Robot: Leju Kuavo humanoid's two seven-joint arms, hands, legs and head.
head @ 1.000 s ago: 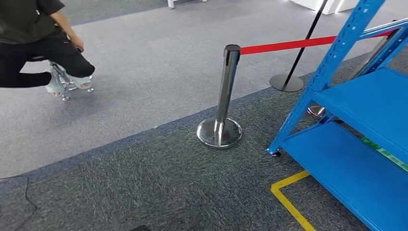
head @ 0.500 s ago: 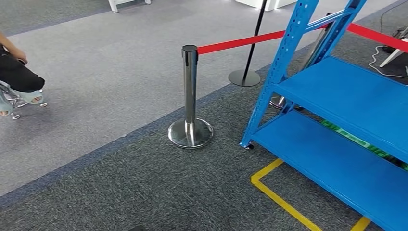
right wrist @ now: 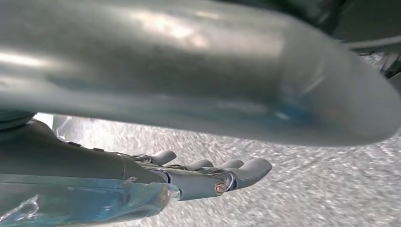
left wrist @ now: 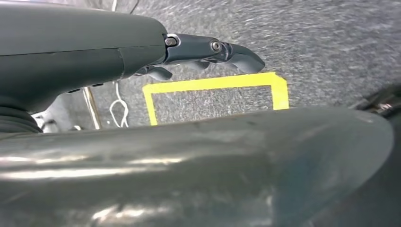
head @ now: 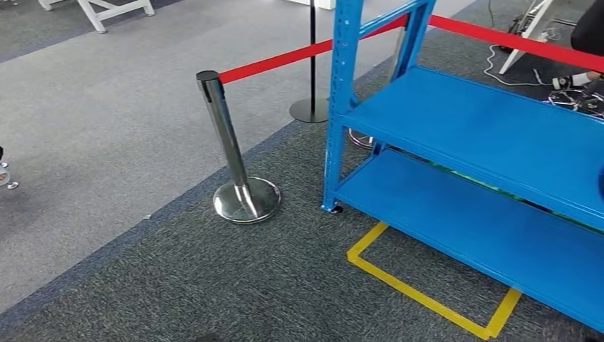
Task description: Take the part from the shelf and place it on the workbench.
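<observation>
A blue metal shelf (head: pixel 484 135) stands ahead on the right, and the two boards in sight are bare. At the picture's right edge a small dark shape (head: pixel 601 182) sits by the upper board, too cut off to identify. My left hand (left wrist: pixel 208 52) hangs over the grey carpet with its fingers stretched out and nothing in them. My right hand (right wrist: pixel 208 177) also hangs over the carpet, its fingers loosely extended and holding nothing.
A chrome stanchion (head: pixel 231 157) with a red belt (head: pixel 285 60) stands left of the shelf, with a black-based post (head: pixel 311 107) behind it. Yellow floor tape (head: pixel 420 292) marks a rectangle in front of the shelf. Cables (head: pixel 577 100) and a person (head: pixel 587 28) are at the far right.
The camera has turned right, so the whole scene has slid left. The shelf now sits nearer the middle and the seated person has almost left the picture.
</observation>
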